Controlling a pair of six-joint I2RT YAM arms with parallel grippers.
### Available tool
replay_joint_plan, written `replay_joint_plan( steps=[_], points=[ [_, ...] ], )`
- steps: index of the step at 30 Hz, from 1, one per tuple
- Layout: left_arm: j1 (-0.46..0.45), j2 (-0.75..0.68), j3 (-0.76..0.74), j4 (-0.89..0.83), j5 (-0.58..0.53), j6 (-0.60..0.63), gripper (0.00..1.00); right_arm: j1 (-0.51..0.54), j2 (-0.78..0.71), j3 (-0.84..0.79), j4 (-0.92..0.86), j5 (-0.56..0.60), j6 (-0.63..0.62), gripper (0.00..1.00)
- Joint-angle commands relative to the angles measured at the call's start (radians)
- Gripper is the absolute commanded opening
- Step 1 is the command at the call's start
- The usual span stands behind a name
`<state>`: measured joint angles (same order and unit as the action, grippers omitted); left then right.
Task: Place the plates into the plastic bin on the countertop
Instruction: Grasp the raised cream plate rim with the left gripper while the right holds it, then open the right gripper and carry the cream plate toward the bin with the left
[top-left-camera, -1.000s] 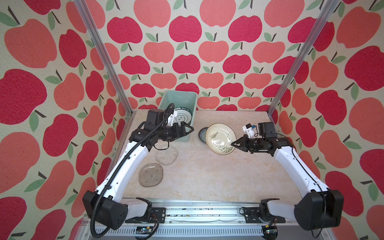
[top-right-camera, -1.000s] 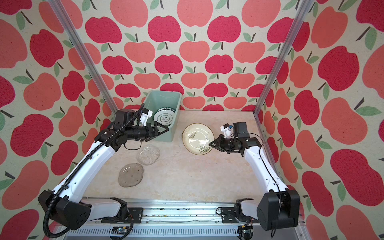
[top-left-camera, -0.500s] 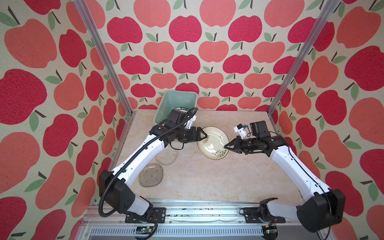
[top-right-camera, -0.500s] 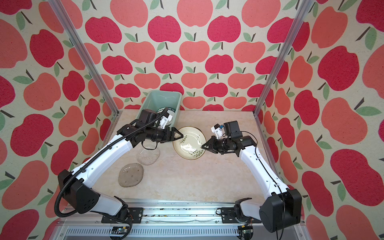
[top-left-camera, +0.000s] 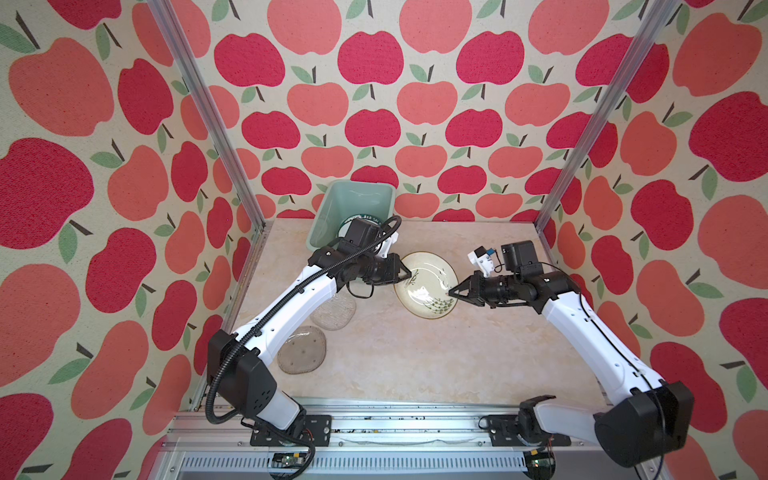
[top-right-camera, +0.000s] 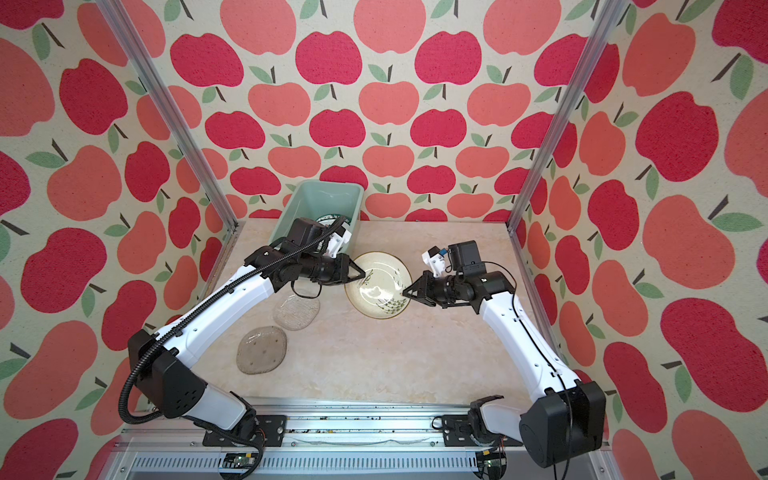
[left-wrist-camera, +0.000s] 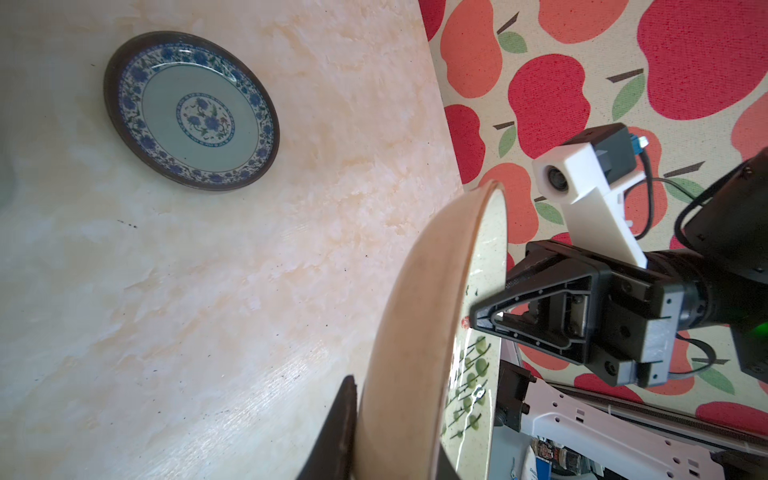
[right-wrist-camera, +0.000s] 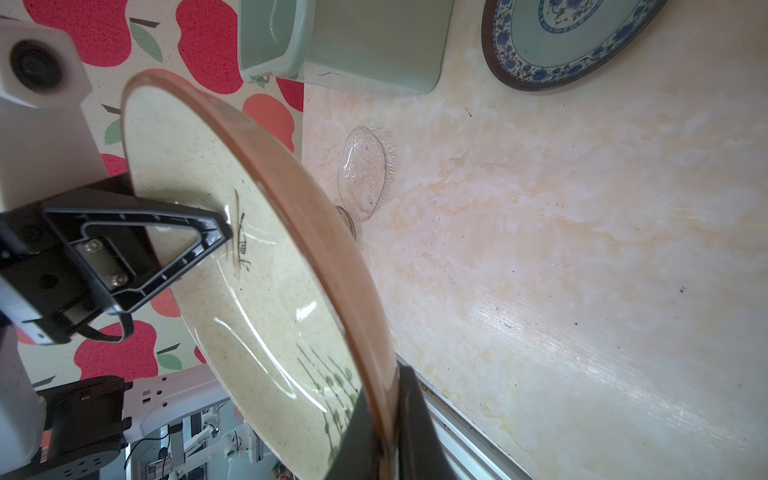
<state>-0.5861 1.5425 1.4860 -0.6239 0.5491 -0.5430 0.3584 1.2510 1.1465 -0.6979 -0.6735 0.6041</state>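
A cream plate (top-left-camera: 426, 286) (top-right-camera: 376, 286) with green brush marks hangs tilted above the countertop (top-left-camera: 415, 365). My right gripper (top-left-camera: 451, 292) (right-wrist-camera: 386, 386) is shut on its right rim. My left gripper (top-left-camera: 409, 274) (left-wrist-camera: 395, 436) is shut on the opposite rim. The mint-green plastic bin (top-left-camera: 357, 201) (top-right-camera: 324, 195) stands at the back left, holding a white plate (top-left-camera: 365, 217) with a dark lettered rim. Two clear glass plates (top-left-camera: 334, 311) (top-left-camera: 301, 349) lie under the left arm. A small blue-patterned plate (left-wrist-camera: 191, 112) (right-wrist-camera: 573, 37) lies beside the bin, hidden in both top views.
Apple-patterned walls with aluminium posts (top-left-camera: 582, 124) close in the countertop on three sides. A metal rail (top-left-camera: 374, 432) carrying both arm bases runs along the front edge. The left forearm (top-left-camera: 291, 303) crosses above the farther glass plate.
The left arm swung from the bin to the cream plate and its jaws closed on the left rim. The right arm carried the plate leftward, toward the middle.
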Motion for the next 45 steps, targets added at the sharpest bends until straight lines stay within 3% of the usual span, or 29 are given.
replay_joint_plan(
  steps=[1,6,9,10,11,14,18,23,28,37,45],
  points=[
    [-0.007,0.002,0.033,0.013,0.031,-0.011,0.13,0.007,-0.030,0.059,0.032,-0.063,0.007,0.00],
    [-0.007,-0.005,0.020,0.024,0.043,-0.033,0.00,0.007,-0.037,0.066,0.023,-0.033,0.011,0.02],
    [-0.005,-0.016,0.012,0.038,0.037,-0.052,0.00,0.007,-0.041,0.079,0.015,-0.017,0.012,0.08],
    [-0.004,-0.021,0.010,0.045,0.032,-0.061,0.00,0.005,-0.039,0.086,0.011,-0.013,0.011,0.13],
    [-0.002,-0.029,0.009,0.056,0.020,-0.072,0.00,0.004,-0.038,0.102,-0.003,-0.005,0.006,0.27],
    [0.018,-0.056,0.006,0.092,-0.016,-0.117,0.00,-0.006,-0.040,0.151,-0.047,0.015,-0.005,0.44],
    [0.070,-0.102,-0.006,0.184,-0.095,-0.230,0.00,-0.045,-0.063,0.202,-0.093,0.033,0.004,0.55],
    [0.162,-0.128,-0.029,0.338,-0.210,-0.407,0.00,-0.112,-0.110,0.188,-0.072,0.035,0.073,0.56],
    [0.219,-0.070,0.039,0.377,-0.387,-0.495,0.00,-0.159,-0.113,0.141,-0.040,0.043,0.129,0.55],
    [0.241,0.128,0.233,0.361,-0.748,-0.638,0.00,-0.169,0.021,0.120,-0.036,-0.006,0.123,0.52],
    [0.266,0.360,0.433,0.327,-0.907,-0.802,0.00,-0.174,0.162,0.202,-0.076,-0.050,0.066,0.51]
  ],
)
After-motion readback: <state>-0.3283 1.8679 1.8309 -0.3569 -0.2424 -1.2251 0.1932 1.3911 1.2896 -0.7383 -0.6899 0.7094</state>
